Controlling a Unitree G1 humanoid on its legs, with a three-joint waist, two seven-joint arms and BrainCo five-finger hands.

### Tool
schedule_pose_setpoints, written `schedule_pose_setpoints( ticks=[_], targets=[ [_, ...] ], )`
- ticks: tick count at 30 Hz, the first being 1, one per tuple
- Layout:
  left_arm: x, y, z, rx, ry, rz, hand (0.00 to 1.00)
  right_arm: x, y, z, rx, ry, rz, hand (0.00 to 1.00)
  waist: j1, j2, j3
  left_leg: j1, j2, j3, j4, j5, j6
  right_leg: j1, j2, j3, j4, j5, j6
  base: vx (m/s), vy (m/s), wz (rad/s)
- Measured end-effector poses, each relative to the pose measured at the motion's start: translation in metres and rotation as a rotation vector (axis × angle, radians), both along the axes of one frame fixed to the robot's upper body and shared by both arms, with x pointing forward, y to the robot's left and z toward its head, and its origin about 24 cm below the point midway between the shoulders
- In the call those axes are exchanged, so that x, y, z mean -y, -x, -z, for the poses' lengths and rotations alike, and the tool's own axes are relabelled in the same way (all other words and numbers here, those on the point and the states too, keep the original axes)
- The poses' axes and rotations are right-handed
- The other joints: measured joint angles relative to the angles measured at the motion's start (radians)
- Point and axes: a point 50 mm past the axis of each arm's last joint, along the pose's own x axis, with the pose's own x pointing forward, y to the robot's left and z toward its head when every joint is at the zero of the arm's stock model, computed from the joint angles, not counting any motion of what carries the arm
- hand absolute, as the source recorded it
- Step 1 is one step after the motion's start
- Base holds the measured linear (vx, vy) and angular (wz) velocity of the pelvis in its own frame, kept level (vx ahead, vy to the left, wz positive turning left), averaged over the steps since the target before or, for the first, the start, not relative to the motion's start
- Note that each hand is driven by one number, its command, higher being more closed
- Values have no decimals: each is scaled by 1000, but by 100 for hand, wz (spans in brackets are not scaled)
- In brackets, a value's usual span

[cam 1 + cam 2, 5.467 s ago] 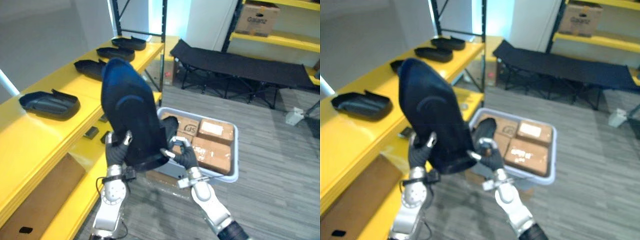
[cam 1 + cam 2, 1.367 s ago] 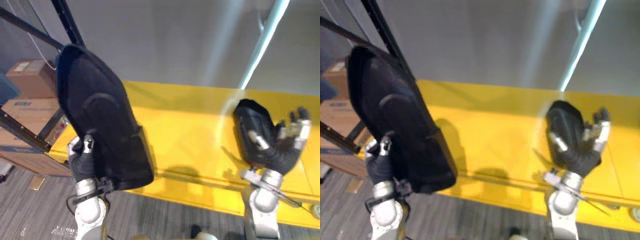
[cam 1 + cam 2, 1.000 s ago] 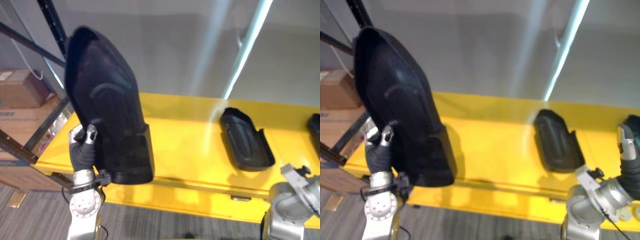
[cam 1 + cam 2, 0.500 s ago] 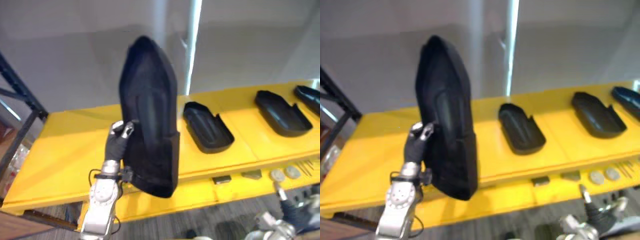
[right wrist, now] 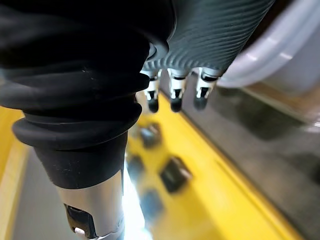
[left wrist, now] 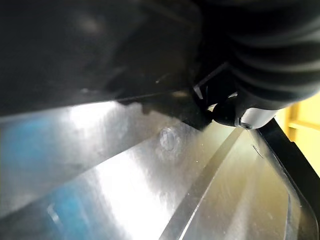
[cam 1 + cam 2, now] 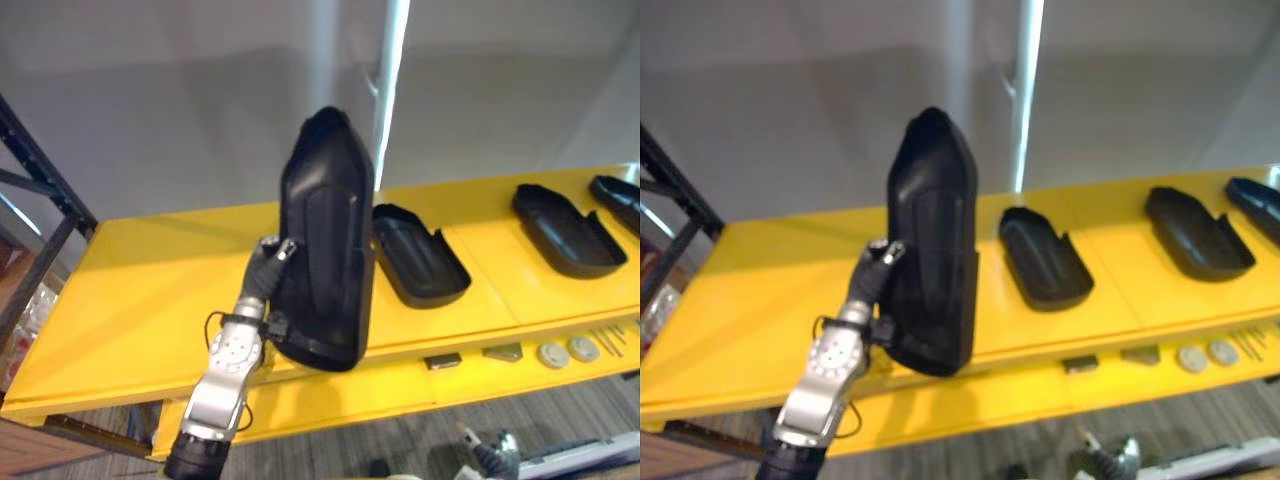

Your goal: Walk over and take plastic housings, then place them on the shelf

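Housing, clasped in left hand, has moved out over yellow shelf.

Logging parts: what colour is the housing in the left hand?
The housing is black; left eye view.

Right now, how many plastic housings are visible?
4. The held housing is upright in the left hand at the yellow shelf; on the shelf to its right lie the near housing, middle housing and far housing, the last cropped. Others may be hidden.
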Motion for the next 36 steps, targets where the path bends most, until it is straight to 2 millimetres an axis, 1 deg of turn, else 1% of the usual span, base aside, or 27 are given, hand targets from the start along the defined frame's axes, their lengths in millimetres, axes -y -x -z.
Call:
schedule_pose_setpoints(
  ticks=[2, 3, 5, 6, 7, 8, 10, 13, 15, 16, 17, 21, 23, 26, 28, 32, 36],
  targets=[
    [-1, -12, 6, -49, -49, -10, 100, -4, 6, 11, -64, -40, -83, 0, 3, -2, -2, 3, -3, -3, -5, 0, 0, 14, -4, -5, -10, 2, 2, -16, -4, 10],
    [-4, -16, 6, -58, -69, -16, 100, -5, 7, 13, -81, -46, -103, 0, 2, -3, -2, 3, -5, -2, -7, 0, 0, 15, -5, -5, -12, 4, 3, 0, 0, 0],
    [-12, -35, 7, -95, -146, -40, 100, -2, 11, 19, -122, -61, -130, 0, 1, -7, -4, 3, -10, -1, -14, 0, 0, 14, -9, -5, -16, 9, 5, -31, 0, 1],
    [-14, -40, 7, -105, -162, -47, 100, -1, 14, 21, -139, -66, -137, 0, 1, -9, -5, 3, -11, -1, -14, 0, 0, 14, -10, -5, -16, 9, 5, 0, 0, 0],
    [-18, -49, 7, -130, -196, -59, 100, 1, 19, 24, -172, -72, -137, 0, 1, -12, -7, 3, -12, -1, -15, 0, 0, 14, -11, -5, -16, 9, 5, 0, 0, 0],
    [-20, -54, 6, -142, -213, -65, 100, 1, 22, 26, -187, -77, -136, 0, 0, -13, -8, 3, -12, -1, -16, 1, 0, 13, -11, -5, -16, 9, 5, 0, 0, 0],
    [-28, -70, 2, -176, -272, -84, 100, 3, 30, 31, -234, -95, -129, 0, -3, -16, -10, 3, -14, 2, -18, 1, -1, 12, -11, -4, -16, 9, 5, 0, 0, 0],
    [-26, -82, -3, -222, -307, -71, 100, 5, 41, 35, -274, -114, -117, 0, -6, -14, -10, 6, -18, 6, -31, 8, -9, 9, -12, -3, -15, 9, 5, 0, 0, 0],
    [-27, -86, 0, -268, -325, -70, 100, 6, 43, 36, -288, -115, -120, 0, -12, -14, -10, 6, -18, 9, -32, 10, -11, 7, -11, -1, -15, 9, 5, -13, -16, -1],
    [-30, -87, 7, -316, -336, -84, 100, 6, 42, 37, -287, -119, -117, 0, -25, -14, -10, 6, -18, 10, -32, 13, -11, 7, -11, -1, -15, 9, 5, -29, -34, -2],
    [-33, -88, 11, -344, -343, -90, 100, 6, 40, 37, -286, -121, -115, 0, -30, -13, -10, 7, -18, 11, -33, 13, -12, 7, -11, -1, -15, 9, 4, -34, -47, -4],
    [-54, -83, 50, -581, -384, -151, 100, 6, 37, 38, -283, -125, -108, 0, -56, -6, -8, 23, -19, 27, -48, 22, -16, 5, -7, 5, -15, 14, -3, -53, -37, -9],
    [-64, -79, 62, -656, -389, -188, 100, 7, 38, 38, -285, -125, -105, 0, -56, -5, -8, 22, -18, 30, -49, 24, -15, 2, -6, 7, -16, 16, -5, -81, -48, -4],
    [-76, -76, 69, -705, -320, -217, 100, 8, 36, 38, -287, -116, -110, 0, -55, -2, -6, 22, -18, 28, -49, 24, -14, 4, -6, 3, -16, 18, -6, -78, -39, 3],
    [-79, -74, 72, -726, -279, -229, 100, 8, 34, 38, -284, -120, -101, 0, -56, -2, -6, 23, -18, 23, -50, 25, -14, 9, -7, -3, -17, 18, -6, -75, -36, 9],
    [-82, -72, 77, -724, -263, -248, 100, 7, 21, 38, -254, -121, -106, 0, -56, -1, -7, 23, -21, 6, -70, 38, -13, 14, -9, -18, -23, 17, -6, -57, -32, 11],
    [-83, -73, 78, -711, -245, -276, 100, 7, 12, 37, -237, -122, -113, 0, -56, -1, -7, 23, -21, -5, -79, 47, -13, 14, -9, -30, -26, 17, -6, -24, -30, 9]
  ],
)
